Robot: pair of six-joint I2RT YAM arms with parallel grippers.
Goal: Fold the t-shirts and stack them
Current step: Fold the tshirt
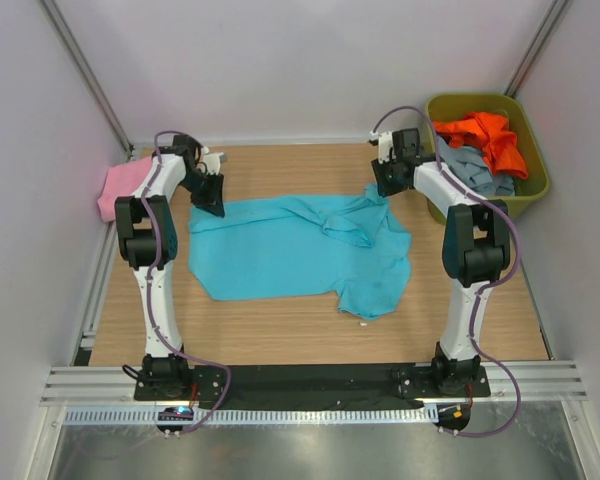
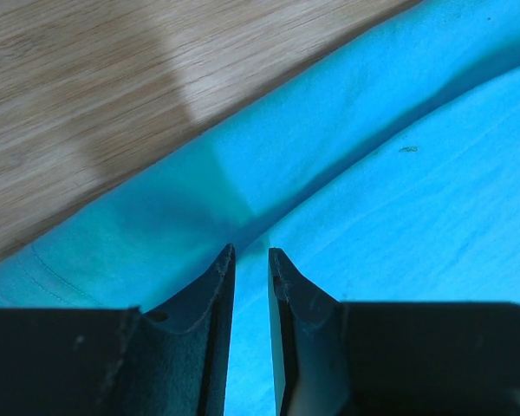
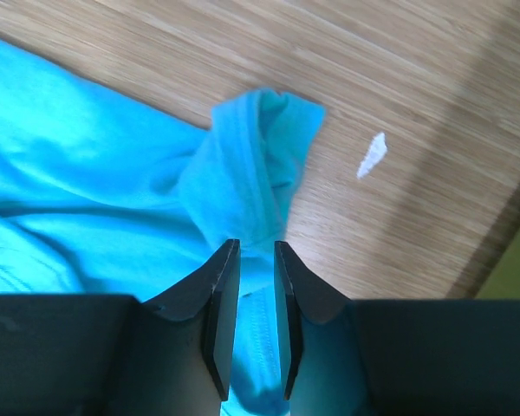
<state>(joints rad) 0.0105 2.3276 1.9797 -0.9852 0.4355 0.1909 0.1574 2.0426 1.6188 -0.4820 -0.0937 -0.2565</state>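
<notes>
The left hand point(image 2: 251, 253) is partly open at the far-left edge of the turquoise t-shirt point(image 1: 280, 255), and the right hand point(image 3: 256, 244) pinches its bunched far-right corner. The shirt lies spread across the wooden counter point(image 1: 280, 335). A pink t-shirt point(image 1: 120, 185) sits far left; an orange t-shirt point(image 1: 485, 135) and a grey-blue t-shirt point(image 1: 475, 170) fill the olive bin point(image 1: 535, 180).

Turquoise tee point(image 1: 280, 260) is soft matt cloth, a bit rumpled. The table point(image 1: 280, 335) looks like matt wood grain, and the olive bin point(image 1: 536, 190) is smooth, slightly shiny plastic.
</notes>
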